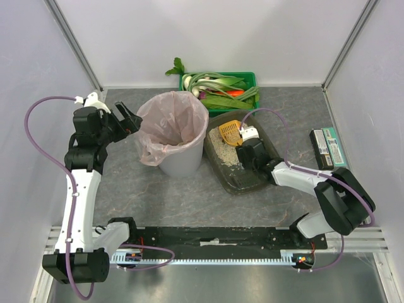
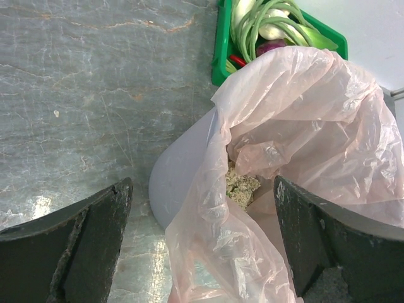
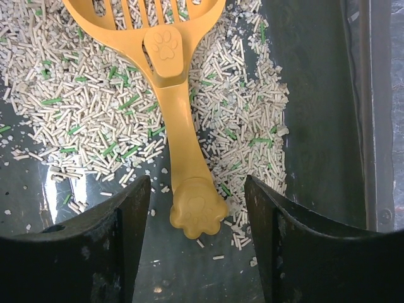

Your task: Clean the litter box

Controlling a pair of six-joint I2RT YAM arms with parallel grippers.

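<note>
Table (image 1: 126, 189): grey marbled top with white walls around it; both arm bases sit at its 6 o'clock edge.
Litter box (image 1: 240, 188): dark grey tray right of the table's centre, at 3 o'clock from the bin and just beside it. Its long side runs from 11 towards 5 o'clock.
Bin (image 1: 180, 163): round and grey, near the table's centre, with a pink liner (image 1: 170, 113) draped over its rim. The left wrist view shows a pale crumbly clump (image 2: 243, 186) at the bottom of the liner.
Crate (image 1: 250, 77): green and full of vegetables, against the back wall at 12 to 1 o'clock, just behind the litter box.
Flat box (image 1: 328, 148): dark with a green label, at the table's 3 o'clock edge, well apart from the tray.
Left gripper (image 1: 131, 118): released, its fingers (image 2: 95, 240) spread wide and holding nothing. It hangs at 9 o'clock from the bin, with the liner's edge outside the gap between the jaws.
Right gripper (image 3: 196, 184): released, low inside the litter box. A finger (image 3: 113, 240) stands on either side of the scoop's handle end, neither touching it.
Scoop (image 3: 170, 95): orange, slotted, paw prints on the handle. It lies flat on the litter with its head towards 12 o'clock in the wrist view.
Litter (image 3: 95, 107): pale pellets with green flecks, spread under and around the scoop. Bare tray floor shows at 3 o'clock.
</note>
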